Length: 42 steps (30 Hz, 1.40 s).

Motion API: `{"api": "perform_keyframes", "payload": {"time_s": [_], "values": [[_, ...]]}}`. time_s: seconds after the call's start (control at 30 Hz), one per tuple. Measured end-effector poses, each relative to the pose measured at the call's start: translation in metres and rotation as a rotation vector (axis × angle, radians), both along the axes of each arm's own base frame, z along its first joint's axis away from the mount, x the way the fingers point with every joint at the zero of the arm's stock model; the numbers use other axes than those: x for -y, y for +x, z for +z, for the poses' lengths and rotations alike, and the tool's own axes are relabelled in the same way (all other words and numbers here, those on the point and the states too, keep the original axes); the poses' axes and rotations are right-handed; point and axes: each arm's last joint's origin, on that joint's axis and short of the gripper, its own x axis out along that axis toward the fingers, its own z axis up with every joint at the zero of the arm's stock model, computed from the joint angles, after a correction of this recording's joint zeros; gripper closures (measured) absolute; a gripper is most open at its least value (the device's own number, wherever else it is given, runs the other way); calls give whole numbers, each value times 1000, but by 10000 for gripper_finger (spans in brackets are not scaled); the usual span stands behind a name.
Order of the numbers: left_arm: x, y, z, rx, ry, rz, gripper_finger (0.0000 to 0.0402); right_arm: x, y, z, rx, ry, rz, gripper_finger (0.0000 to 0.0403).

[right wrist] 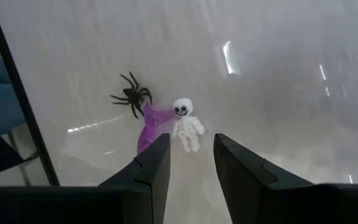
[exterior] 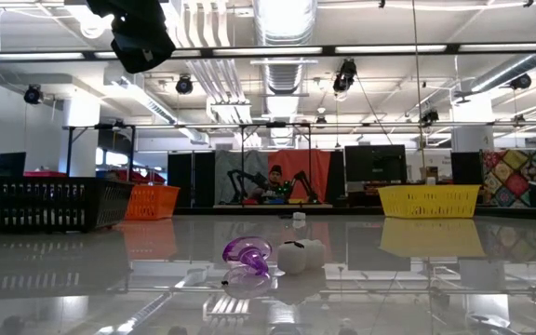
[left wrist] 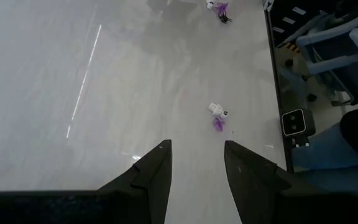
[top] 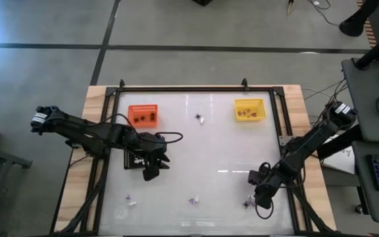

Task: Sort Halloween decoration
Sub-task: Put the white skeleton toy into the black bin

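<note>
Glossy white tabletop (top: 216, 151) is carrying, just ahead of the spread right gripper (right wrist: 191, 155), a white plastic skeleton (right wrist: 187, 129), purple trinket (right wrist: 146, 130) and black plastic spider (right wrist: 131, 95), clustered and touching. Left gripper (left wrist: 196, 163) is hovering spread, empty, well apart.

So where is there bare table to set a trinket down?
The white tabletop's middle, between the left claw and right claw, is bare. Crowded: trinkets by the right claw and between the orange tray and yellow tray.
</note>
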Motion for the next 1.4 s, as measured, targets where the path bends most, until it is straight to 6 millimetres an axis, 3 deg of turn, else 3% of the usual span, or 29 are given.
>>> {"api": "perform_keyframes", "payload": {"time_s": [0.2, 0.4, 0.53, 0.7, 1.17, 1.27, 1.4], "values": [[0, 0, 0, 0, 0, 0, 271, 4, -4, -7, -63, 14, -202, 287], [0, 0, 0, 1, 0, 2, 271, 0, -3, -6, -17, 10, -192, 287], [0, 0, 0, 1, 0, 2, 271, -1, -2, -10, -59, 28, -279, 287], [0, 0, 0, 2, 0, 2, 271, -10, 1, -15, -2, 17, -177, 287], [0, 0, 0, 2, -3, 6, 271, -20, 1, -40, -108, -48, -1, 288], [-1, 0, 0, 2, -3, 6, 271, -20, 0, -41, -115, -46, 0, 304], [-1, 0, 0, 2, -2, 6, 271, -21, 0, -41, -131, -31, 2, 359]]}}
